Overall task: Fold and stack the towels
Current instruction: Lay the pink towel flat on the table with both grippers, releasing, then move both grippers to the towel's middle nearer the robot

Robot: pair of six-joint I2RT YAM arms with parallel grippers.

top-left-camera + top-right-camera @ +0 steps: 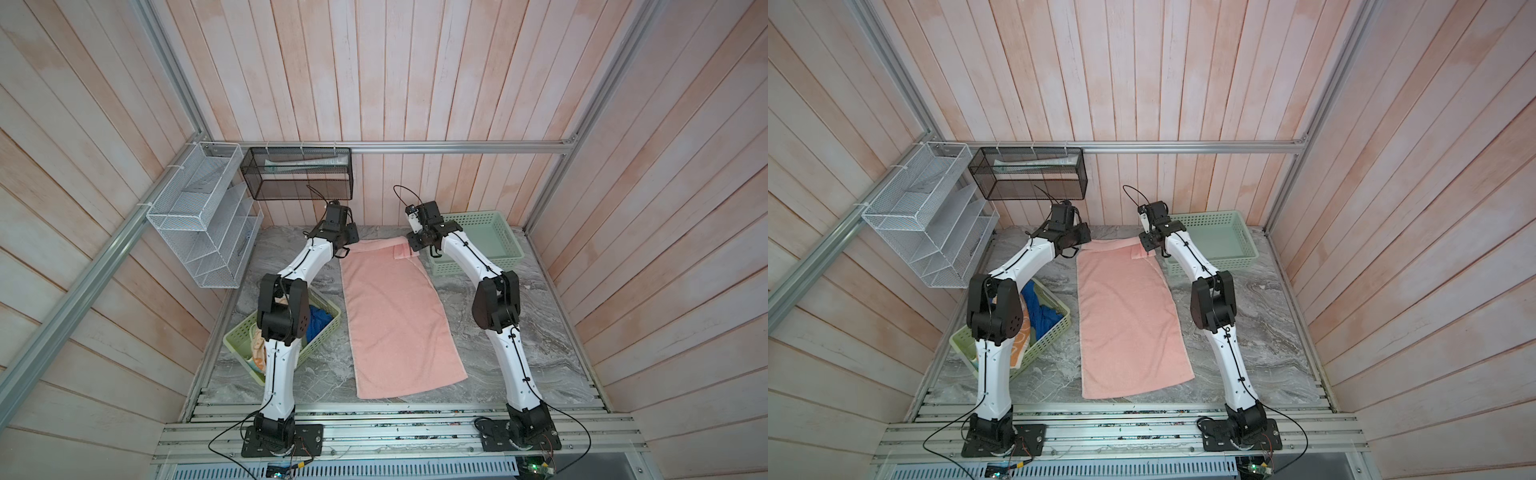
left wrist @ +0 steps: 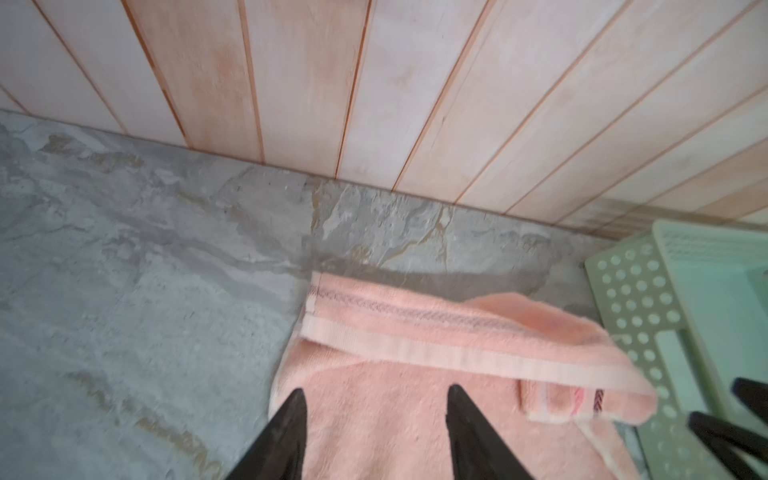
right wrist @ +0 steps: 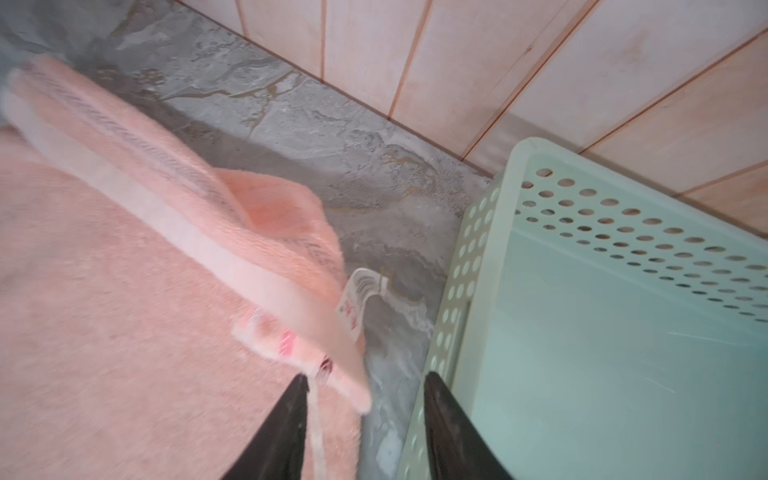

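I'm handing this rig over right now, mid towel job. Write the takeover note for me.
Left gripper: open, empty, over the pink towel near its far edge.
Right gripper: open, empty, at that towel's far right corner.
Pink towel: spread flat mid-table, far edge flopped back over itself.
Blue towel and orange towel: bunched in the near basket on the left.
Far basket: nothing in it.
Done: one towel laid out.
Left: fold it, fold the rest, stack.
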